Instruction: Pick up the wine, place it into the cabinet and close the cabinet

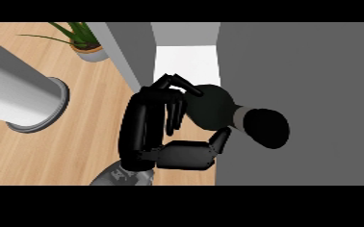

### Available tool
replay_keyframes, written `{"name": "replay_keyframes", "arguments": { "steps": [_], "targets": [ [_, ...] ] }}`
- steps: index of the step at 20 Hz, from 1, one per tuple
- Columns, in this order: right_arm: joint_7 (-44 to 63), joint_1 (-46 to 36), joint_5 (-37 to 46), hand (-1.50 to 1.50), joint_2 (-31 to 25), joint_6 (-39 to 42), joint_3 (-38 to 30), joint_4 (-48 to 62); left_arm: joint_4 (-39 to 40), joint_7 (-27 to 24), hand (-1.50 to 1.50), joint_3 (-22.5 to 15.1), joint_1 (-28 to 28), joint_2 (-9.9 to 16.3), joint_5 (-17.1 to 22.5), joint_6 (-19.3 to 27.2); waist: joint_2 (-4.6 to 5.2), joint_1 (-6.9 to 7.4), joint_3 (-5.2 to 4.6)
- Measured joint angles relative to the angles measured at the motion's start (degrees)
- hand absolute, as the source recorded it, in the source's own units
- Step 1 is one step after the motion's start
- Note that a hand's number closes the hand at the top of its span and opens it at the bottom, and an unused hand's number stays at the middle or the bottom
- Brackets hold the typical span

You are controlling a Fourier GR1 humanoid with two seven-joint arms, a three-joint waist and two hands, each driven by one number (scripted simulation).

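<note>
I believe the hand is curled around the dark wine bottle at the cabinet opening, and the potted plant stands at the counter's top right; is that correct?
Not quite: the potted plant stands at the top left of the counter, not the top right. The head view shows it. The rest holds: the hand is curled around the dark wine bottle at the cabinet opening.

— What's in my hand (pixel 153 125)?
— My fingers and thumb curl round the dark wine bottle (pixel 213 107), upright at the cabinet (pixel 284 77) opening, its cap end up.
— And on the wooden counter (pixel 78 125)?
— A potted plant (pixel 84 43) far back, a grey cylinder (pixel 28 101) at left
</note>
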Motion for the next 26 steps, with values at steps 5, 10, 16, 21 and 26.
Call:
{"name": "replay_keyframes", "arguments": {
  "steps": [5,10,16,21,26],
  "targets": [
    [0.00,0.03,-0.02,-1.50,0.49,-0.02,1.06,0.01,5.19,0.92,1.50,0.34,-6.50,-0.01,0.73,4.48,0.03,0.07,-0.01],
    [-0.17,0.67,-0.07,-1.50,0.07,0.52,0.95,-0.21,9.05,-1.30,1.50,0.34,-8.30,-0.01,0.87,5.81,0.03,0.07,-0.01],
    [0.92,-0.92,-0.10,-1.50,-0.07,-0.51,0.86,-0.16,13.89,-4.03,1.50,-0.31,-11.68,0.01,4.20,9.12,0.06,0.03,-0.03],
    [0.62,-0.32,-0.26,-1.50,-0.46,0.22,0.20,-0.17,15.91,-9.26,1.50,-0.33,-10.47,0.01,9.27,10.20,0.07,0.00,-0.05],
    [0.70,-0.96,-0.46,-1.50,-0.65,0.18,-0.69,-0.04,19.10,-14.34,1.50,-0.13,-9.30,0.00,12.42,9.98,0.09,0.05,-0.04]
  ]
}}
